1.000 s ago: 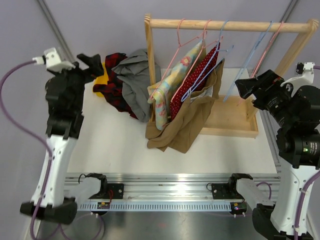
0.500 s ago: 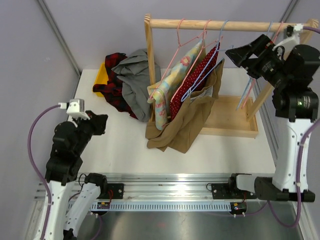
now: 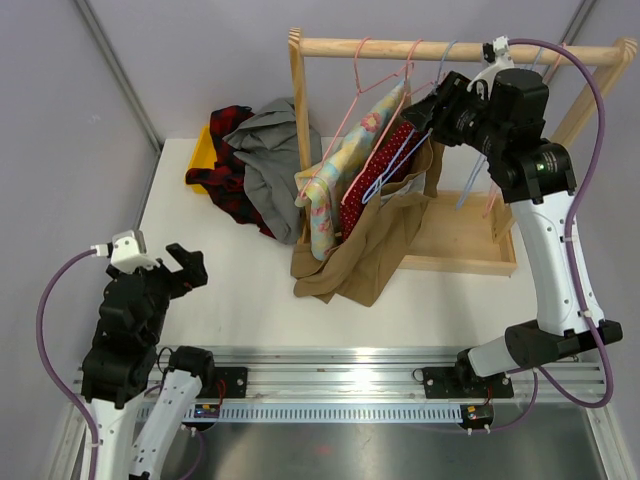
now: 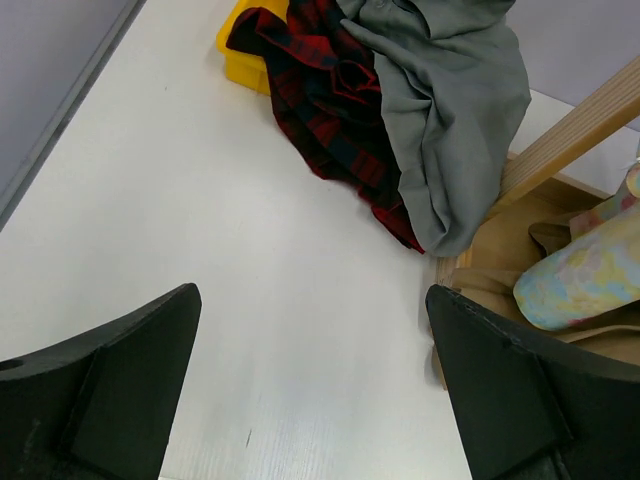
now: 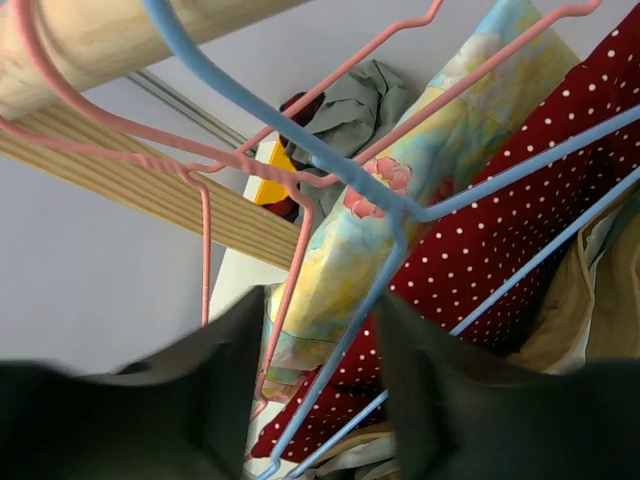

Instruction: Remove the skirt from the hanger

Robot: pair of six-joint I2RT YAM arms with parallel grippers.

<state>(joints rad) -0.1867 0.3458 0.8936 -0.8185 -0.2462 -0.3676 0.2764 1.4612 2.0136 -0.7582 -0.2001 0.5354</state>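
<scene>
A red white-dotted skirt (image 3: 392,152) (image 5: 520,200) hangs on a pink wire hanger (image 3: 418,140) (image 5: 372,285) from the wooden rail (image 3: 450,50). To its left, a pastel floral garment (image 3: 345,165) (image 5: 400,200) hangs on a pink hanger (image 5: 292,265). My right gripper (image 3: 430,105) (image 5: 320,300) is up at the rail, its jaws apart, with a blue hanger's wire and a pink wire running between them. My left gripper (image 3: 185,262) (image 4: 312,290) is open and holds nothing, well above the table at the near left.
A tan garment (image 3: 375,245) droops from the rack onto the table. Grey (image 3: 265,150) and red plaid (image 3: 230,170) clothes are piled over a yellow bin at the back left. Further hangers (image 3: 520,95) hang on the rail's right. The rack's wooden base (image 3: 470,245) lies at the right.
My right arm has swung left along the rail to the hangers, and its jaws have narrowed. My left arm has dropped back to the near left corner.
</scene>
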